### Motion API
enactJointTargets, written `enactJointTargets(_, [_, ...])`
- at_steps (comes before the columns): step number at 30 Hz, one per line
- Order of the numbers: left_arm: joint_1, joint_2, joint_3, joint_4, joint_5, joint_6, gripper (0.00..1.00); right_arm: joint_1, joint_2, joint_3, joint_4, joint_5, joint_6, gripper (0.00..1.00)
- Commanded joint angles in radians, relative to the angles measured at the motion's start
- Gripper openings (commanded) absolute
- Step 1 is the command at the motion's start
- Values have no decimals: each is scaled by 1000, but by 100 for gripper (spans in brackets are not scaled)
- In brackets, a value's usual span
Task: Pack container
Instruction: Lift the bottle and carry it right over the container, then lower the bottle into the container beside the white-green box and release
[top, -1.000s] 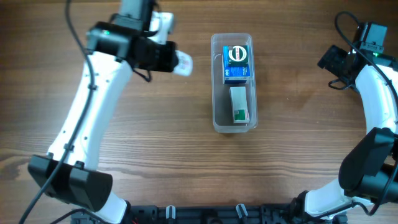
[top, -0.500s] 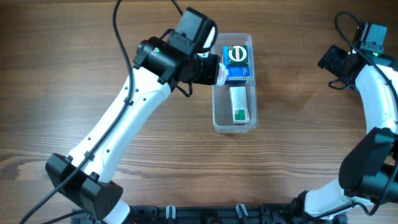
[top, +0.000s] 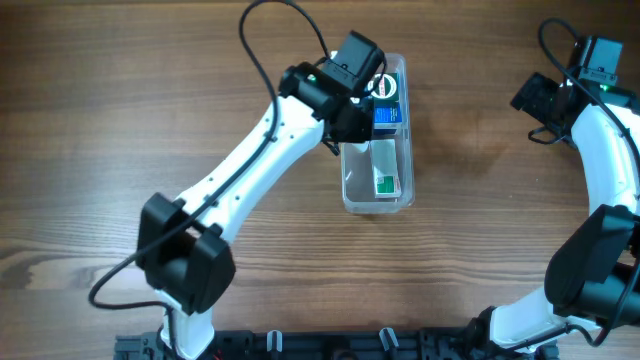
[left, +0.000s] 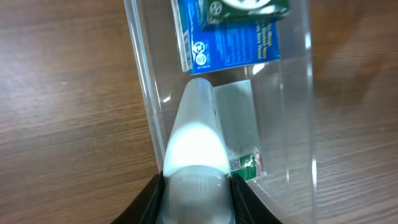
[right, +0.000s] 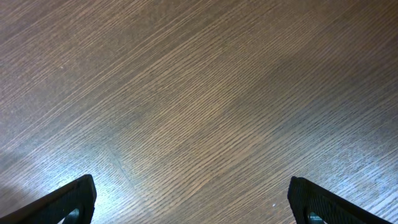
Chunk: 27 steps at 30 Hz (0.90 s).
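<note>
A wooden counter (top: 90, 120) seen from above, with two white robot arms reaching in from the near edge. The left arm (top: 250, 160) stretches diagonally across the counter, and its wrist is above the far left part of the container (top: 378, 207).

The container is a long clear plastic bin with rounded corners. It stands in the middle of the counter, a little toward the far side, with its long side running away from the robot.

In the left wrist view, the left fingers (left: 152, 202) are clamped on either side of a small pale bottle (left: 196, 143). The bottle points forward over the container's left wall, and its tip is above the inside of the bin. Whether the bottle touches the wall or the floor cannot be told.

Inside the container, a green box (top: 392, 115) with a round white mark lies on a blue box at the far end. A white box with green print (top: 385, 170) lies just nearer, in the middle.

At the far right edge of the counter, well apart from the container, the right arm (top: 600, 170) curves back. The right fingers (right: 68, 202) are spread wide apart, holding nothing, over bare wood.
</note>
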Motion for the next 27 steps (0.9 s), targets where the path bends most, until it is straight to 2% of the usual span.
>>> enactJointTargets(1, [-24,39,27,19,-16,-26,27,0,-1,-5,2,10,-7,100])
enactJointTargets(27, [-53,72,26,-37,-103,-78,27,0,-1,-5,2,10,-7,100])
